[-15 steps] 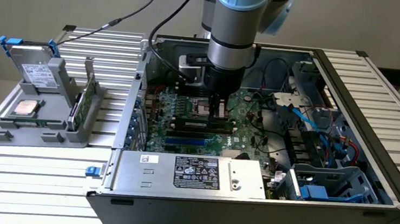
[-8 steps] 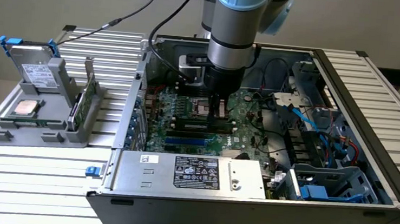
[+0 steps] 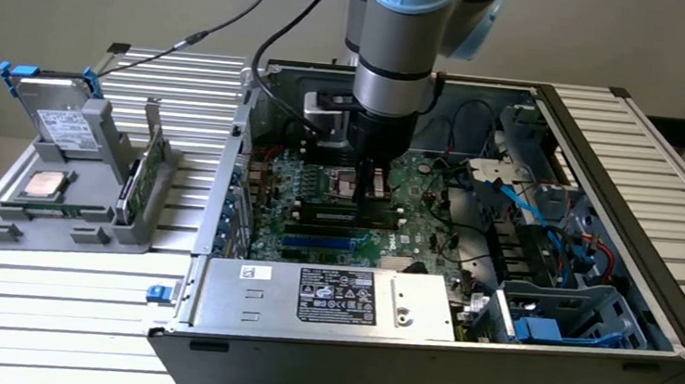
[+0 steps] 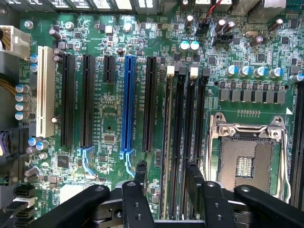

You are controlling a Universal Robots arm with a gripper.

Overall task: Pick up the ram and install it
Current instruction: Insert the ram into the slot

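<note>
Wrist view: ram [image 4: 166, 142] edge-on, parallel to the blue slot [image 4: 127, 104], between spread jaws.

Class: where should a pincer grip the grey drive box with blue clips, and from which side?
Pinch the drive box across its broad faces at the top edge, from above: it stands on edge in the grey holder, upper part free.
</note>
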